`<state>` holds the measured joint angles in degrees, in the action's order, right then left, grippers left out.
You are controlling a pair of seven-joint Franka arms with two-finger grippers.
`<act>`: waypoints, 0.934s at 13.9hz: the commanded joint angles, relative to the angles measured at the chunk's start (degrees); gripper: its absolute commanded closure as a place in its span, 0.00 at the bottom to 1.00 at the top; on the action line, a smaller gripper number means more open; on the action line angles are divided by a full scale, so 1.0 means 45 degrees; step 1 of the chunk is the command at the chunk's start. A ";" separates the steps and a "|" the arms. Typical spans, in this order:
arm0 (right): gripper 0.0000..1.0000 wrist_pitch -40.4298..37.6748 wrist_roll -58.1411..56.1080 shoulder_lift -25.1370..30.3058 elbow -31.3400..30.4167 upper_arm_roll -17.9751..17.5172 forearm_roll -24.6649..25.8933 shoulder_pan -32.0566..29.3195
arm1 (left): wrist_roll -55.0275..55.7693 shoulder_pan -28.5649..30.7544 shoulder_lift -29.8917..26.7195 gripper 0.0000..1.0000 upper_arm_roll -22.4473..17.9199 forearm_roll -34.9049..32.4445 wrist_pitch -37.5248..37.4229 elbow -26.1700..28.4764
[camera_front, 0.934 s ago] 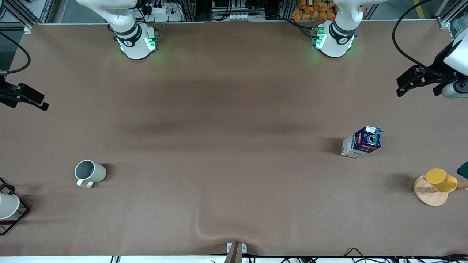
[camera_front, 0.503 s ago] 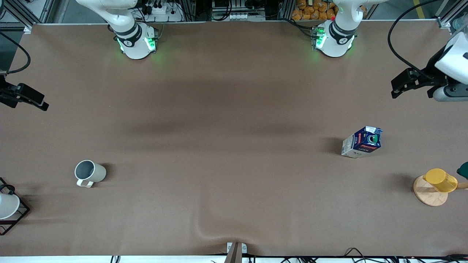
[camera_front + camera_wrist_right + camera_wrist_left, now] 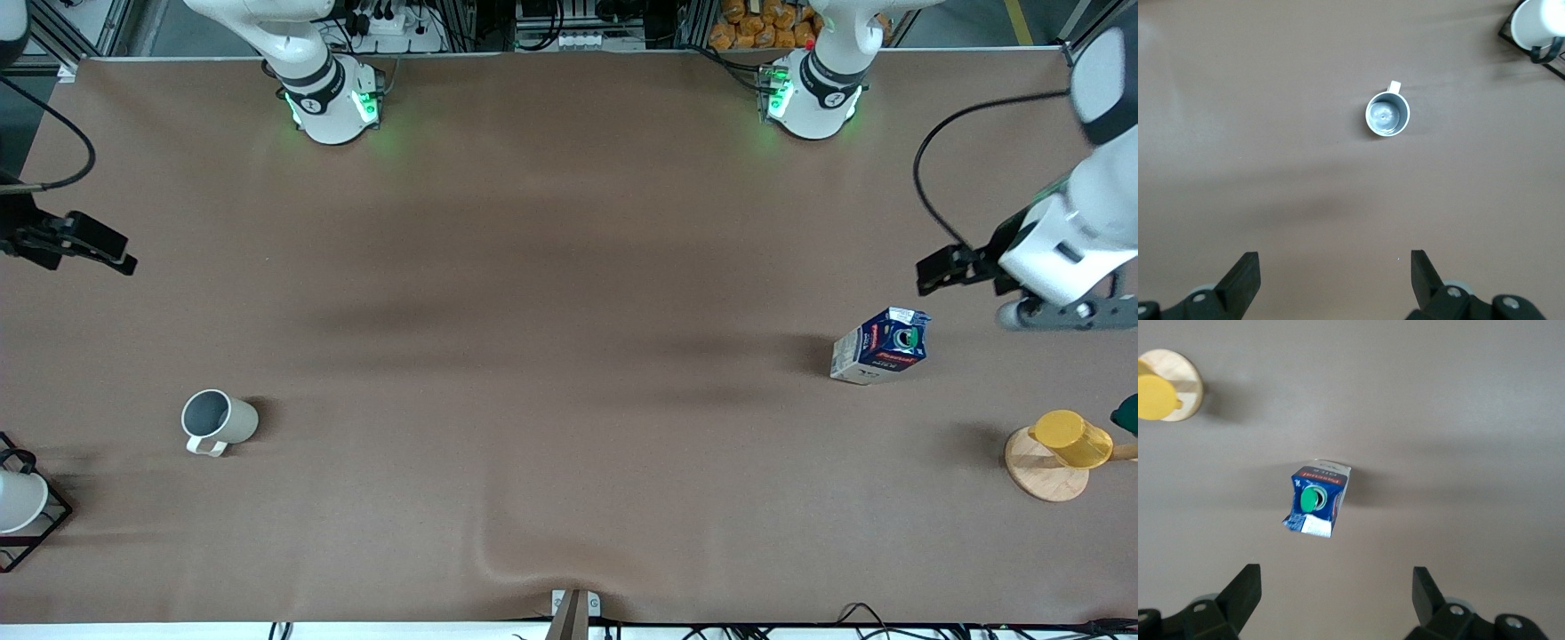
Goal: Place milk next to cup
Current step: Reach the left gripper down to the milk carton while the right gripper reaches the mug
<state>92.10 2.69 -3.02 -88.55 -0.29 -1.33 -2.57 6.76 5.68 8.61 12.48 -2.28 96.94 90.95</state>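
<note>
The milk point(image 3: 880, 345) is a small dark blue carton with a red band and a green cap, standing on the brown table toward the left arm's end. It also shows in the left wrist view point(image 3: 1317, 499). My left gripper point(image 3: 944, 269) hangs open and empty high over the table, still well short of the milk, with its fingers point(image 3: 1336, 590) wide apart. The cup point(image 3: 218, 420), a beige mug with a grey inside, stands toward the right arm's end and also shows in the right wrist view point(image 3: 1388, 113). My right gripper point(image 3: 93, 247) is open and empty point(image 3: 1335, 267) over that end's table edge.
A yellow cup point(image 3: 1069, 437) sits on a round wooden coaster point(image 3: 1036, 476) nearer the front camera than the milk, with a green thing point(image 3: 1127, 413) at the table's end beside it. A white cup point(image 3: 18, 500) sits in a black wire rack near the beige mug.
My left gripper has moved mostly down and is still high above the milk. My right gripper has shifted slightly inward. The milk and the cup have not moved.
</note>
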 commanded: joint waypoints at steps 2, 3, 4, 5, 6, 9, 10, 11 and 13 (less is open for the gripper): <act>0.00 -0.0038 0.0086 -0.1258 0.0126 0.0026 -0.0154 -0.0034 | -0.0214 0.0338 -0.0565 0.00 0.0019 0.0018 0.2281 0.2517; 0.00 0.0059 0.0106 -0.1707 0.0184 0.0026 -0.0135 0.0005 | -0.0234 0.0358 -0.0526 0.00 0.0019 -0.0021 0.2732 0.2871; 0.00 0.0098 0.0106 -0.2156 0.0204 0.0045 -0.0096 0.0005 | -0.0234 0.0280 -0.0333 0.00 0.0038 -0.0079 0.2775 0.2893; 0.00 0.0099 -0.0068 -0.2567 0.0204 0.0045 0.0020 -0.0014 | -0.0234 0.0280 -0.0195 0.00 0.0077 -0.0080 0.2872 0.2990; 0.00 0.0099 -0.0128 -0.2745 0.0224 0.0065 -0.0036 -0.0188 | -0.0234 0.0357 -0.0078 0.00 0.0097 -0.0157 0.2873 0.3030; 0.00 0.1227 -0.0206 -0.3952 0.0204 0.0123 0.0197 -0.0520 | -0.0253 0.0338 0.0138 0.00 0.0097 -0.0255 0.3067 0.3185; 0.00 0.1483 -0.0671 -0.4595 0.0243 0.0104 0.0449 -0.0870 | -0.0253 0.0377 0.0138 0.00 0.0097 -0.0275 0.3339 0.3419; 0.00 0.1795 -0.1430 -0.5008 0.0553 0.0104 0.0471 -0.1183 | -0.0389 0.0397 0.0138 0.00 0.0097 -0.0275 0.3651 0.3653; 0.00 0.2789 -0.2177 -0.5634 0.0945 0.0104 0.0471 -0.1322 | -0.0604 0.0650 0.0371 0.00 0.0097 -0.0275 0.4024 0.3792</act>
<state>103.12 -4.09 -24.83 -88.45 0.85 0.13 -7.20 5.47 7.10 9.79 12.42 -2.45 112.88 106.81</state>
